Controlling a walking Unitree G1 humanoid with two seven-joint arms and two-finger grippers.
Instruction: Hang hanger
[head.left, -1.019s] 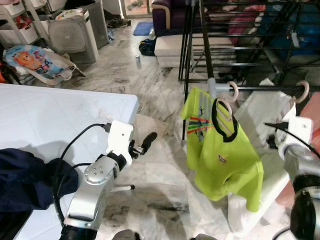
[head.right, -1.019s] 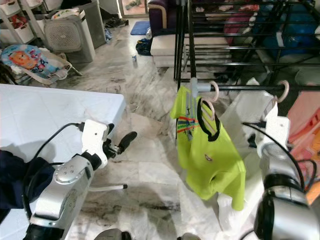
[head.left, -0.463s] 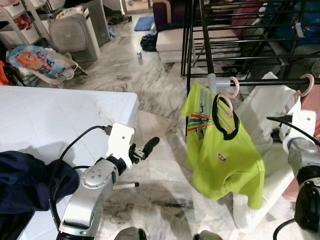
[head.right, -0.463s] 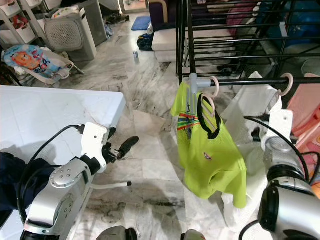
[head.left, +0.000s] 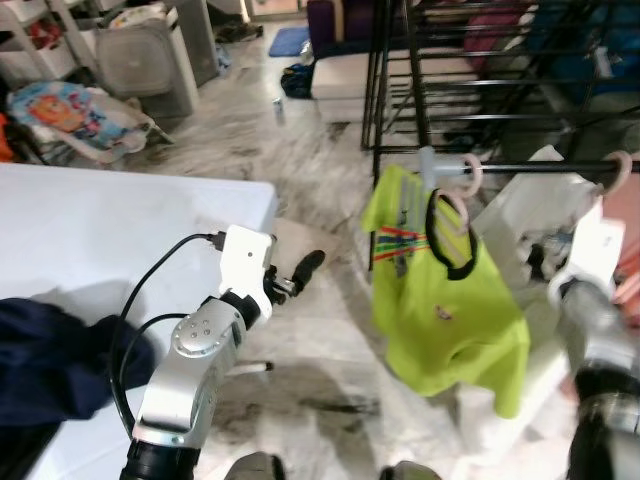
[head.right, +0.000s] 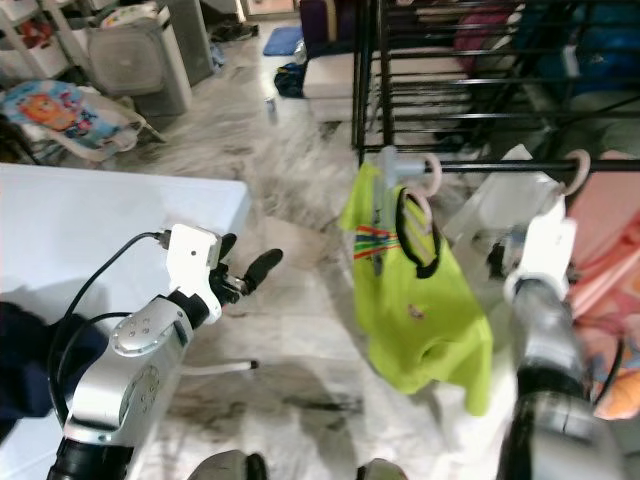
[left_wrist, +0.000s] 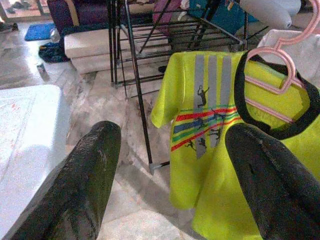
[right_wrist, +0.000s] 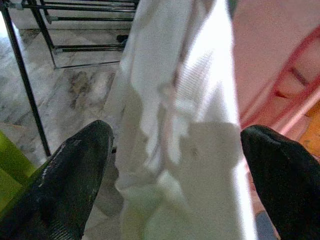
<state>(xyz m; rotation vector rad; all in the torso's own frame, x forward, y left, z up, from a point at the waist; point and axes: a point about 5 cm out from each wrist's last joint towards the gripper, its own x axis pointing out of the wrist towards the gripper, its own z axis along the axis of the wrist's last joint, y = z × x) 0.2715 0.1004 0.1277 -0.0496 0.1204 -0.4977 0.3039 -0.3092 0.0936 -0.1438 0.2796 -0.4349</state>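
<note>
Black drying rack (head.left: 420, 60) seen beyond both grippers. White table (head.left: 90, 230) beside left fingers, dark garment (head.left: 50, 360) laid on it. White cloth (right_wrist: 185, 125) hung straight ahead of right gripper (right_wrist: 175, 165), fingers spread wide, nothing held. Yellow shirt (left_wrist: 215, 145) on pink hanger (left_wrist: 275, 75), hooked on rack rail, ahead of left gripper (left_wrist: 170, 165); fingers wide apart, empty.

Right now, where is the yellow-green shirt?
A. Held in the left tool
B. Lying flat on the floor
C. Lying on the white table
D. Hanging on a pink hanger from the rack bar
D: the shirt hangs on a pink hanger hooked over the rack bar, while the left tool is open and apart from it.
</note>
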